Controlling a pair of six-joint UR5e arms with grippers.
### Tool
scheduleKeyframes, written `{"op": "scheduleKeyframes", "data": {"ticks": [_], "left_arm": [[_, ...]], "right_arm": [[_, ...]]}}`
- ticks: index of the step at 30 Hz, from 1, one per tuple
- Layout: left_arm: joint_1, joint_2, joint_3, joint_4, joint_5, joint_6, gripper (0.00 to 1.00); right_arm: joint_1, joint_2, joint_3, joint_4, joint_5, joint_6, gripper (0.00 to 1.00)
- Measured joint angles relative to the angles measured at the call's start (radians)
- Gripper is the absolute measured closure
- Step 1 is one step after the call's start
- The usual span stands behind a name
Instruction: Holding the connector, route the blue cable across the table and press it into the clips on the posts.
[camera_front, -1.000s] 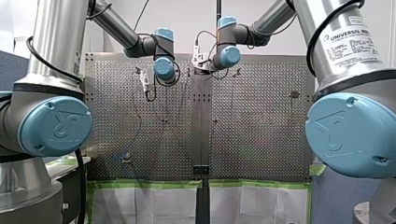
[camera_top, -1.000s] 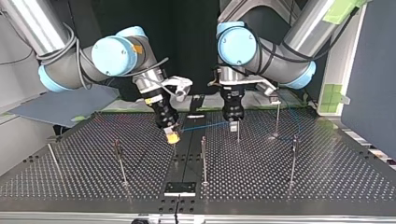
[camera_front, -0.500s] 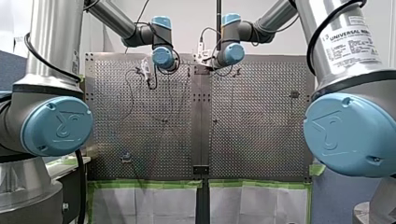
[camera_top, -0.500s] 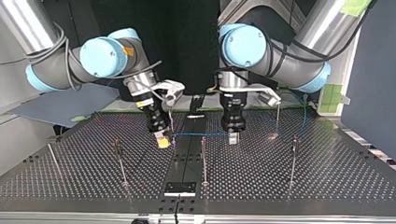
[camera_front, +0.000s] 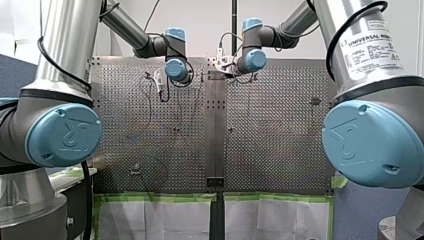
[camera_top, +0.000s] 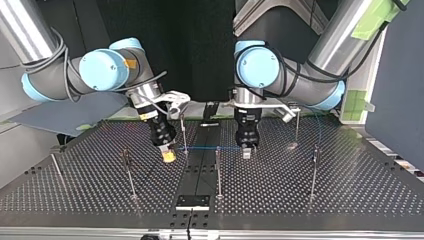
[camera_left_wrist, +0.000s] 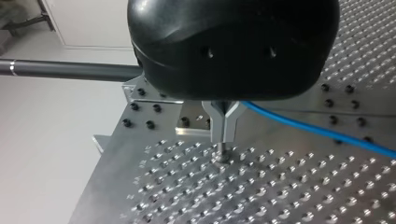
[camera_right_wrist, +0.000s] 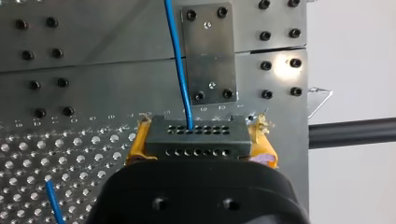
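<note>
In the top view my right gripper (camera_top: 169, 156), with yellow pads, hangs just above the perforated table (camera_top: 350, 195), shut on a grey connector (camera_right_wrist: 196, 135). The blue cable (camera_top: 210, 148) leaves the connector and runs level across the centre strip to my left gripper (camera_top: 246, 150), whose metal fingers (camera_left_wrist: 224, 123) are shut on it. The cable crosses a thin post (camera_top: 183, 131) beside my right gripper; whether it sits in a clip cannot be told. Beyond my left gripper the cable (camera_left_wrist: 317, 131) trails off to the side.
Several thin posts stand on the table, among them one near the centre (camera_top: 217, 170), one at the top view's left (camera_top: 128, 172) and one at its right (camera_top: 313, 170). A small plate (camera_top: 192, 202) lies at the near edge.
Both grippers have come lower and nearer in the top view, my right one drifting toward that view's left. The cable between them now runs level and straight.
</note>
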Motion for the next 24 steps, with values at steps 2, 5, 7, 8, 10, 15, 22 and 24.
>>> {"op": "scheduleKeyframes", "data": {"ticks": [2,5,7,8,10,15,22,24], "left_arm": [[0.009,0.0,0.003,0.005,0.009,0.0,1.0],[0.028,-0.001,0.005,0.01,0.029,-0.001,1.0],[0.036,-0.003,0.007,0.011,0.04,-0.002,1.0],[0.039,-0.003,0.007,0.012,0.045,-0.002,1.0],[0.042,-0.004,0.008,0.013,0.049,-0.002,1.0],[0.049,-0.025,0.029,-0.001,0.069,0.0,1.0],[0.054,-0.078,0.083,-0.011,0.084,-0.015,1.0],[0.057,-0.095,0.099,-0.023,0.085,-0.016,1.0]], "right_arm": [[-0.005,0.007,-0.003,-0.001,-0.003,0.0,1.0],[-0.012,0.017,-0.01,-0.002,-0.005,0.0,1.0],[-0.016,0.023,-0.017,-0.002,-0.007,0.0,1.0],[-0.019,0.029,-0.024,-0.002,-0.007,0.0,1.0],[-0.021,0.033,-0.032,-0.002,-0.008,0.0,1.0],[-0.034,0.042,-0.061,-0.002,-0.01,0.003,1.0],[-0.059,0.064,-0.093,-0.001,-0.011,0.006,1.0],[-0.064,0.073,-0.104,0.0,-0.011,0.006,1.0]]}}
